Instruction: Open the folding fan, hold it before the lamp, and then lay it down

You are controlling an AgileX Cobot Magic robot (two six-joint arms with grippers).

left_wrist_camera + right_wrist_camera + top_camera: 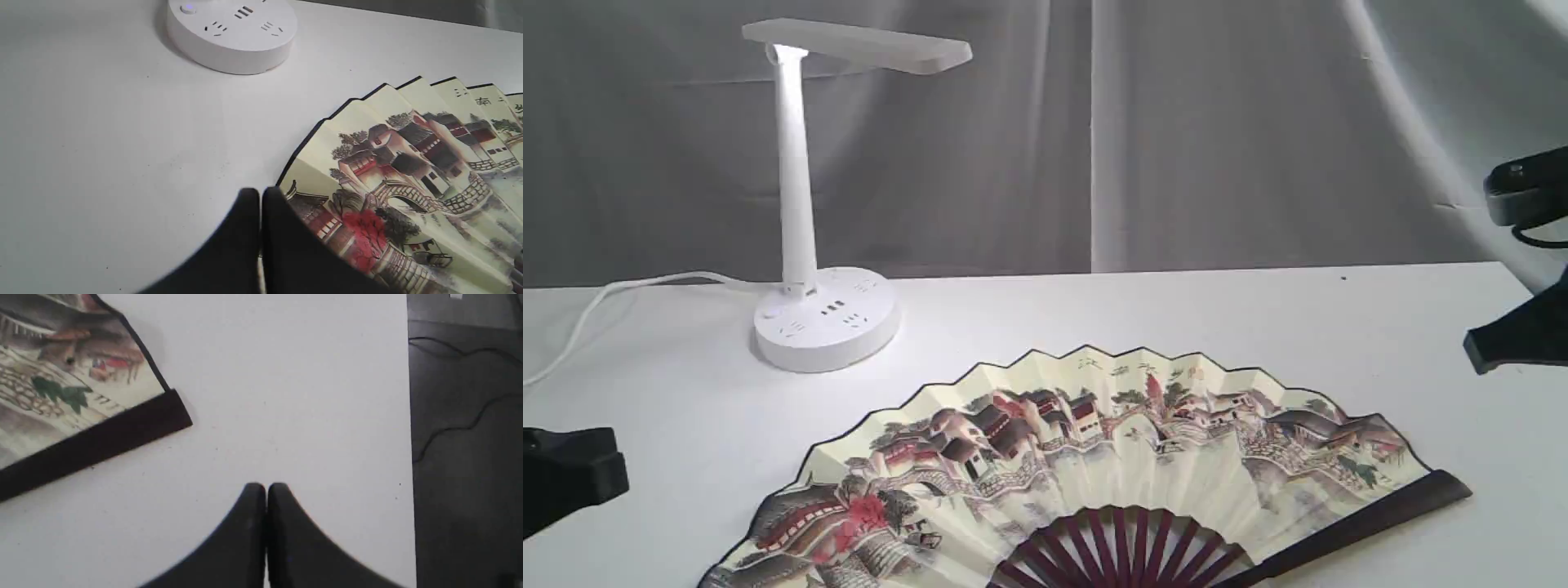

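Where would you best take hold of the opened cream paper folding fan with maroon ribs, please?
Probably the dark maroon wooden guard along the cream paper folding fan's right edge, coming from the right with the black right gripper. It looks rigid and straight and juts past the pleated leaf.

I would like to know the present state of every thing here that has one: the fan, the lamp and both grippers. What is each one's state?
fan: fully open, lying flat on the table, held by nothing.
lamp: standing upright, switched on.
left gripper: jaws shut, empty, by the fan's edge.
right gripper: jaws shut, empty, apart from the fan.
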